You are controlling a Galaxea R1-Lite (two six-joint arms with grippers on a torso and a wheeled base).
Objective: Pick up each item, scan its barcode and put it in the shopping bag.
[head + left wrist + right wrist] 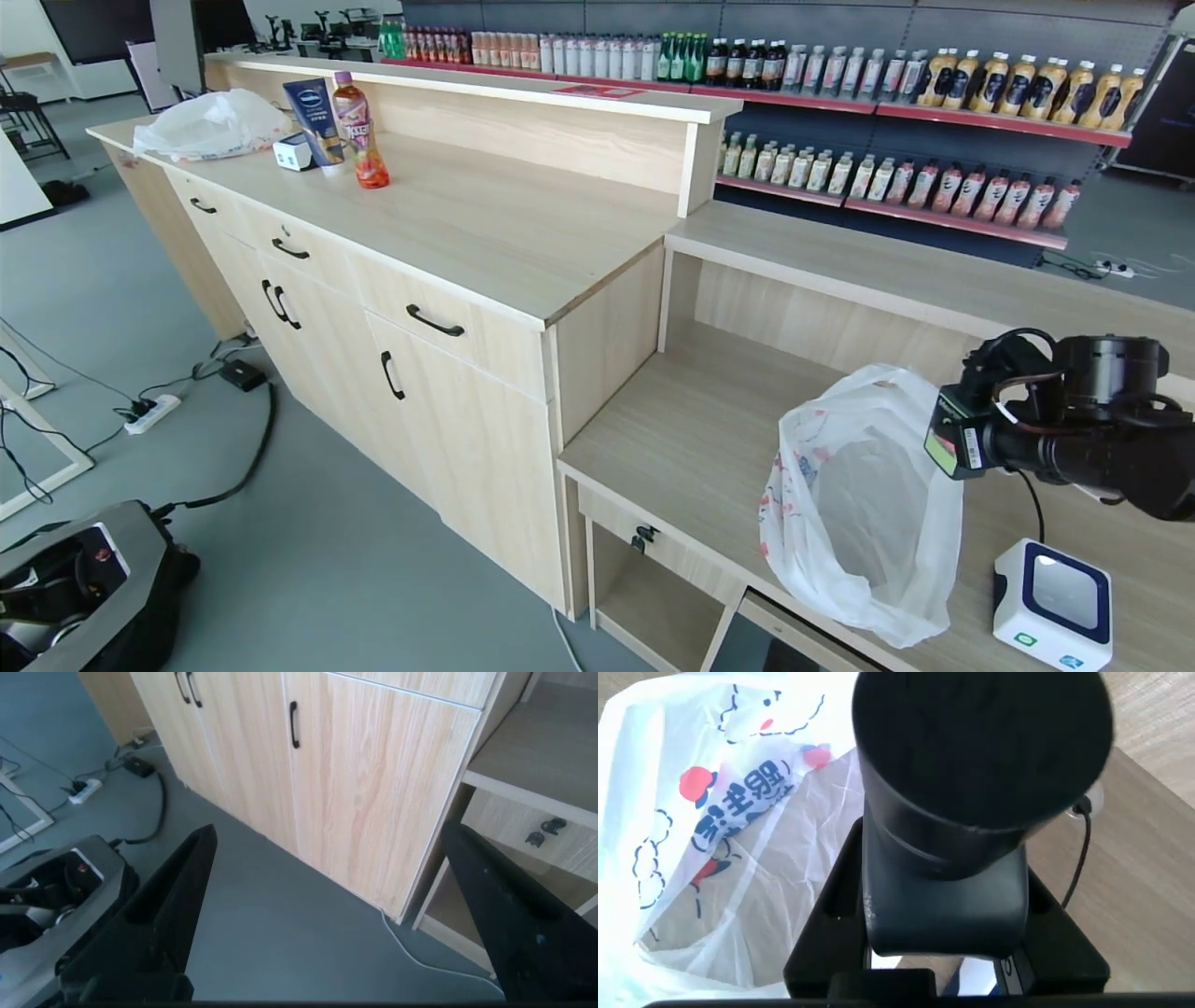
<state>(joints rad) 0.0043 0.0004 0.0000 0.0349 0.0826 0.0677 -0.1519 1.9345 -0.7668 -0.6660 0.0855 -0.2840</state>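
Shop counter (485,215) far end holds bottle (358,131), blue pouch (313,110) and small white box (293,152), well apart from shopping bag (859,495) and scanner (1053,607); left gripper (324,840) spread, empty, over floor, right arm (1074,439) beside bag, gripping an item, so an item is already picked, not yet in the bag.

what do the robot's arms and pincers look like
The left pincer has two matte black fingers, broad at the base and tapering to blunt tips. The right arm is black, built of rounded cylindrical segments, with thin cables looped over it and a small green-edged item bearing a white barcode label in its pincer.
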